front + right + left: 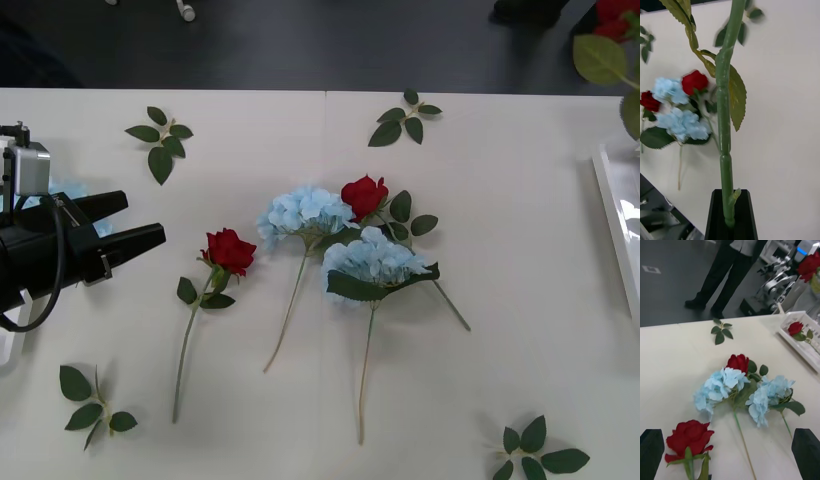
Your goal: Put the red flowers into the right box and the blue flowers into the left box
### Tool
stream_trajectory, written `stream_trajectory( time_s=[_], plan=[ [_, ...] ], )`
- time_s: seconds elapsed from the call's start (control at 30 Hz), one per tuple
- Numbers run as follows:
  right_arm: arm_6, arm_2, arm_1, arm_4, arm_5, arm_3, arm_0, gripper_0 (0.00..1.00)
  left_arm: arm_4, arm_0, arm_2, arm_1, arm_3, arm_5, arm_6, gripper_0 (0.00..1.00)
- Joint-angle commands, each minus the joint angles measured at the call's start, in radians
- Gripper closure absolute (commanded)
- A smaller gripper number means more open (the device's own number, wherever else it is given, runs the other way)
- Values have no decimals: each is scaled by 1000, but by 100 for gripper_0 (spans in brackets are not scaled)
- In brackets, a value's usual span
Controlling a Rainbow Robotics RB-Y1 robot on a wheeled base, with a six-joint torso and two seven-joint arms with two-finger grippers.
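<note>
Two red flowers and two blue flowers lie in the middle of the white table. My left gripper hovers open at the table's left, its black fingers apart and pointing at the nearer red flower. Behind it a pale-blue bloom lies by the left box. My right gripper is shut on a green stem. Its red bloom hangs above the right box. Another red flower lies in that box.
Loose green leaf sprigs lie at the back left, back middle, front left and front right. A person stands on the dark floor beyond the table's far edge.
</note>
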Motion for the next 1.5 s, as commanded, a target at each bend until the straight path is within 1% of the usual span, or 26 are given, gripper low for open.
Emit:
stream_trajectory(
  time_s=[0.03, 0.13, 0.3, 0.37, 0.47, 0.6, 0.73, 0.93, 1.07, 1.23, 1.37, 1.5],
  plan=[
    [-22, -3, -96, 90, 41, 75, -20, 100, -109, 37, -20, 31, -83, -5, 139, 0],
    [-26, -9, -116, 185, 52, 112, -18, 100, -204, 42, -52, 31, -103, -4, 294, 0],
    [-35, -9, -128, 318, 50, 116, -16, 100, -344, 39, -88, 31, -143, 39, 454, 0],
    [-42, -11, -130, 369, 52, 116, -16, 100, -407, 25, -95, 33, -166, 82, 515, 0],
    [-55, -9, -130, 466, 52, 109, -16, 100, -482, -6, -95, 31, -190, 182, 596, 0],
    [-63, -11, -137, 607, 55, 97, -15, 100, -585, -67, -105, 31, -198, 318, 688, 0],
    [-75, 3, -128, 746, 10, 97, -16, 100, -700, -118, -144, 31, -195, 421, 711, 0],
    [-146, 14, -94, 849, -62, 98, -16, 100, -887, -170, -240, 31, -170, 505, 722, 0],
    [-177, 69, -90, 874, -123, 97, -16, 100, -973, -196, -310, 28, -120, 509, 727, 0],
    [-189, 89, -84, 883, -126, 100, -15, 100, -1031, -230, -353, -7, -49, 505, 724, 0],
    [-190, 117, -67, 940, -140, 100, -16, 100, -1052, -261, -387, -42, 28, 505, 719, 0],
    [-196, 154, -48, 987, -160, 106, -15, 100, -1075, -290, -424, -54, 77, 501, 719, 0]
  ],
)
